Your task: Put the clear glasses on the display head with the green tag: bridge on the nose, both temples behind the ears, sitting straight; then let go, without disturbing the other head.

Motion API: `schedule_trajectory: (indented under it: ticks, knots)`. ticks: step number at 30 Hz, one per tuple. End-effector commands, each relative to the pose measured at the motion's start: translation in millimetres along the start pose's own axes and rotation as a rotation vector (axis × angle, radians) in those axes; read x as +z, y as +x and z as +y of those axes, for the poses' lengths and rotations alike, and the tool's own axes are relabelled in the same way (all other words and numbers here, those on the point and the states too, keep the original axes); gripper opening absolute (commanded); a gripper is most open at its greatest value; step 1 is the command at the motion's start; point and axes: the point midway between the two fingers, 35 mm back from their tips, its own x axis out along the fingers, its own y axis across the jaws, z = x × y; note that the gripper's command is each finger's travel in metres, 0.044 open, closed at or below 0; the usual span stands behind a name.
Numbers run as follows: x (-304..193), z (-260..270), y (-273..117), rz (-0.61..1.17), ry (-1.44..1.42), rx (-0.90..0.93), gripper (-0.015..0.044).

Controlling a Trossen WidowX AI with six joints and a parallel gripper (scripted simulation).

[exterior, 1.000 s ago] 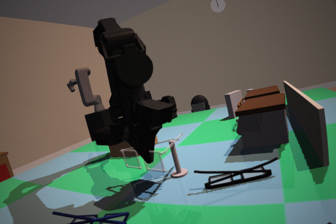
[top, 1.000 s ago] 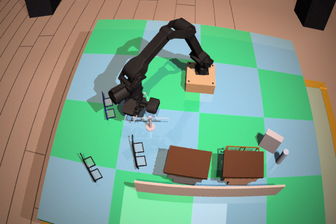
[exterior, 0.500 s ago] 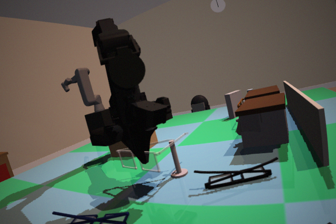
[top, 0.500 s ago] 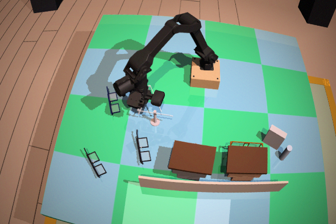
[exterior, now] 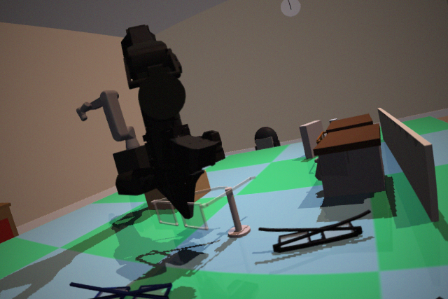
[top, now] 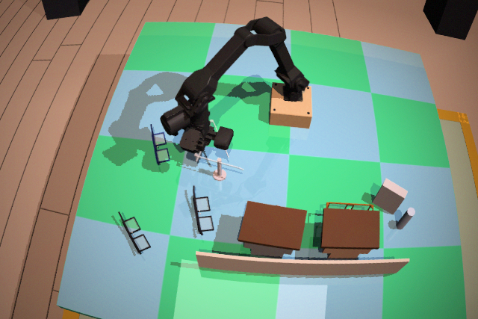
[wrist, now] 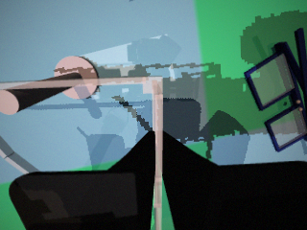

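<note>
My gripper (exterior: 187, 215) (wrist: 155, 136) is shut on the clear glasses (top: 231, 166) (exterior: 204, 205) (wrist: 157, 110), at their front frame. They hang above the table with the lens frames downward and temples spread away from the fingers. One temple passes close to the top of a pale pink post (top: 219, 169) (exterior: 234, 210) (wrist: 76, 77); I cannot tell whether they touch. Two brown-topped blocks (top: 274, 224) (exterior: 351, 140), the other farther right (top: 350, 227), appear to be the display heads. Orange glasses (top: 349, 204) are at the right one. Their faces and the green tag are hidden.
Dark blue glasses (top: 155, 147) (exterior: 128, 293) lie left of the gripper. Black glasses (top: 197, 213) lie beyond the post, another black pair (top: 133, 234) farther left. A pale wall (top: 301, 266) (exterior: 409, 158) runs behind the blocks. A grey box (top: 390, 196) and a cylinder (top: 405, 219) stand right.
</note>
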Motion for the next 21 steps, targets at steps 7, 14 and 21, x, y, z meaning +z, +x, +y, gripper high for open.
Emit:
schedule_trajectory:
  ticks: [7, 14, 21]
  knots:
    - [-1.1, 0.3, 0.9, 0.002, -0.003, 0.003, 0.0]
    - [-1.1, 0.3, 0.9, 0.002, -0.003, 0.003, 0.0]
    - [1.4, 0.3, 0.8, 0.002, -0.003, 0.003, 0.0]
